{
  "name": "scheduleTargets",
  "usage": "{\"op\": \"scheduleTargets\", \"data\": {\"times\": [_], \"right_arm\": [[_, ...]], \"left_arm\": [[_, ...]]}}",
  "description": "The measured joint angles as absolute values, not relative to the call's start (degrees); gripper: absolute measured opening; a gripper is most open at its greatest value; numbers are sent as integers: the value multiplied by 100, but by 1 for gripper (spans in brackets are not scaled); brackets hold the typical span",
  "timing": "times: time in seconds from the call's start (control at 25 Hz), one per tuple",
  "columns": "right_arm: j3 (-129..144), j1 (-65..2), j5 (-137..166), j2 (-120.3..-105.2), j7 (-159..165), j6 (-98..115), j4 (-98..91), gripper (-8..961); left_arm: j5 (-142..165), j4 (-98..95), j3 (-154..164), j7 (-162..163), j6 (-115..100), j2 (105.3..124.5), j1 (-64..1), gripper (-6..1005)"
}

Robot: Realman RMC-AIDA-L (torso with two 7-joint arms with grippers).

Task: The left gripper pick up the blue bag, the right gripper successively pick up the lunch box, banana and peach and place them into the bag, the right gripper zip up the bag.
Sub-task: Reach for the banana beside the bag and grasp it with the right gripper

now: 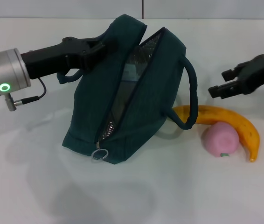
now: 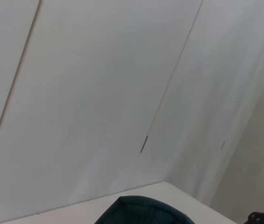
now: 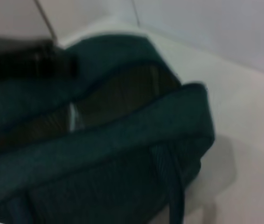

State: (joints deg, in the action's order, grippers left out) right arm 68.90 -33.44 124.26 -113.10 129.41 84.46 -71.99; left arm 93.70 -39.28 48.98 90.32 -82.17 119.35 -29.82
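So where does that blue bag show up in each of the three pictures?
Head view: the blue bag stands centre, unzipped, the left end effector at its top edge.
Left wrist view: only a rounded top sliver at the bottom edge.
Right wrist view: it fills most of the picture.
Shared landmark: the bag's dark teal fabric.

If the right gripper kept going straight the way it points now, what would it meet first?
Most likely the blue bag. The right gripper points toward the robot's left, at the bag's upper side near its handle, above the banana and peach. Depth is unclear in the head view.
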Motion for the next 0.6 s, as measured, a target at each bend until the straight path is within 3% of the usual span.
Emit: {"op": "scheduleTargets", "data": {"times": [0.16, 0.6], "right_arm": [[7058, -3851, 13536, -11533, 13299, 8514, -7250, 681], [7945, -4152, 14102, -11541, 13641, 8457, -7206, 678]], "left_arm": [[9367, -3929, 4896, 9037, -8217, 11932, -3003, 42], [9366, -3938, 4895, 9034, -8210, 11915, -3015, 42]]}}
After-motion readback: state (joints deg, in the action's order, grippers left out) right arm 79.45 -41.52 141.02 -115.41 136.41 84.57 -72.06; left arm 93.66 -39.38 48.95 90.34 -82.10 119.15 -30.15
